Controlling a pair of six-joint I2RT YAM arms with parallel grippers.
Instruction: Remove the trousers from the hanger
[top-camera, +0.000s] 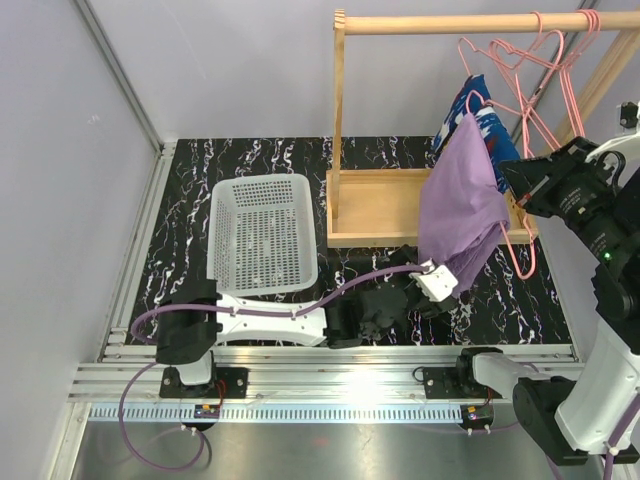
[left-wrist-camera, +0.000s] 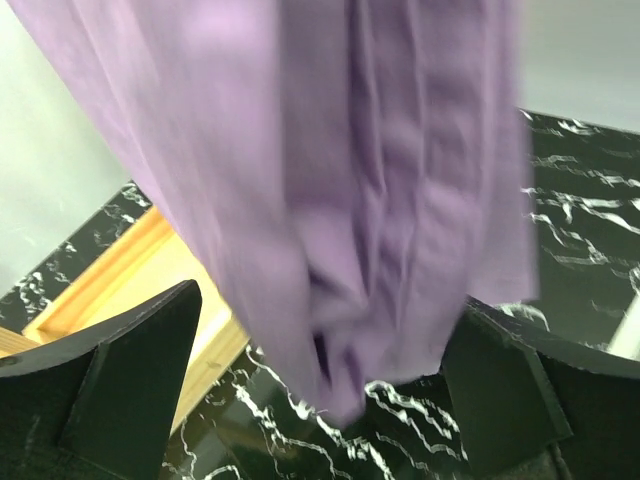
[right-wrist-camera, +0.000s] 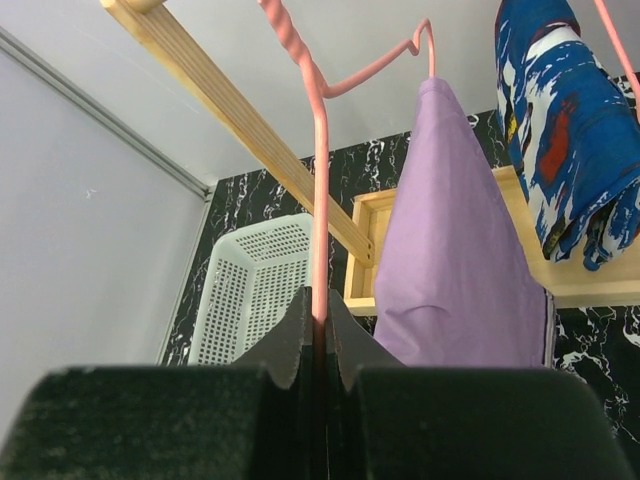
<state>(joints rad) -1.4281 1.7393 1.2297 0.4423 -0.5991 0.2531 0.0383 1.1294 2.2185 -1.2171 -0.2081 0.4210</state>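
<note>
Your left pincer (left-wrist-camera: 325, 330) stands wide open. The lower end of the lilac trousers (left-wrist-camera: 330, 200) hangs down from 12 o'clock between its fingers, with neither pad pressing the cloth. Your right pincer (right-wrist-camera: 318, 300) is closed tight on the pink hanger (right-wrist-camera: 320, 200) wire, the lilac pair draped just beside at 2 o'clock. The blue patterned trousers (right-wrist-camera: 565, 130) hang farther off at 1 o'clock. Overhead, the white basket (top-camera: 262, 232) sits at 9 o'clock from the wooden rack (top-camera: 375, 210).
</note>
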